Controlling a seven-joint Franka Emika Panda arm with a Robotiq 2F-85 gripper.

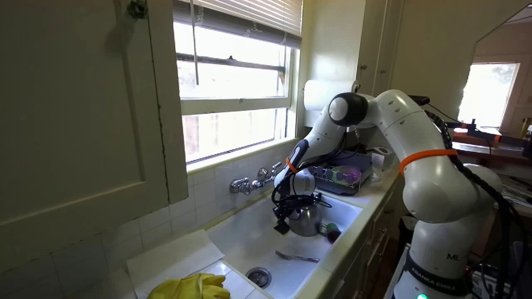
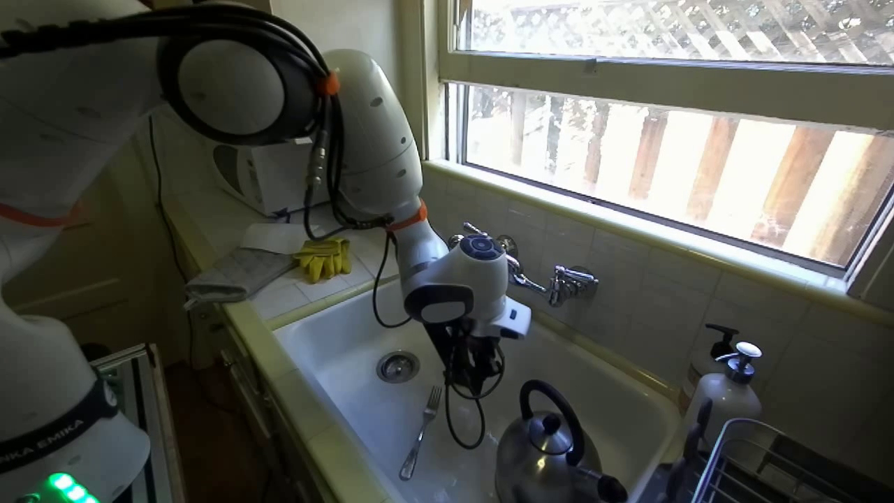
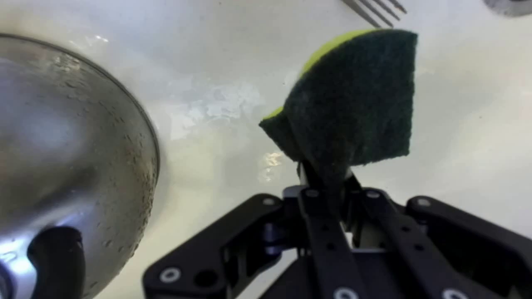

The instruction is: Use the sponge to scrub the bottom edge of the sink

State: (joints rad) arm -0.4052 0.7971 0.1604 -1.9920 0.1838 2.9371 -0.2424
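Daylight comes through the window (image 1: pixel 232 135) above a tiled wall (image 2: pixel 656 314), where a chrome faucet (image 1: pixel 248 186) is fixed over the white sink (image 2: pixel 328 349). On the yellow-edged counter (image 2: pixel 279 302) at one end lie yellow gloves (image 2: pixel 323 260), a folded grey cloth (image 2: pixel 241 272) and a white sheet (image 1: pixel 174 257).

From the opposite side to the faucet, the white arm (image 1: pixel 432 187) bends over so that its gripper (image 3: pixel 328 180) hangs down into the sink, near the kettle (image 2: pixel 538 464). It pinches one end of the sponge (image 3: pixel 361 95); the rest curls and fans out past the tips, dark green face toward the wrist view, a bright yellow-green strip along one edge. Whether the sponge touches the sink floor, I cannot tell.

The steel kettle stands upright in the sink, its black handle arched over the lid, with droplets on its side. Between kettle and drain (image 2: pixel 398 367) a fork (image 2: pixel 422 429) lies flat. Just beside the kettle is a green and dark red piece (image 1: pixel 333 235), too small to make out. Past the sink's far end stands a dish rack (image 1: pixel 362 162), and pump bottles (image 2: pixel 726 405) stand near it.
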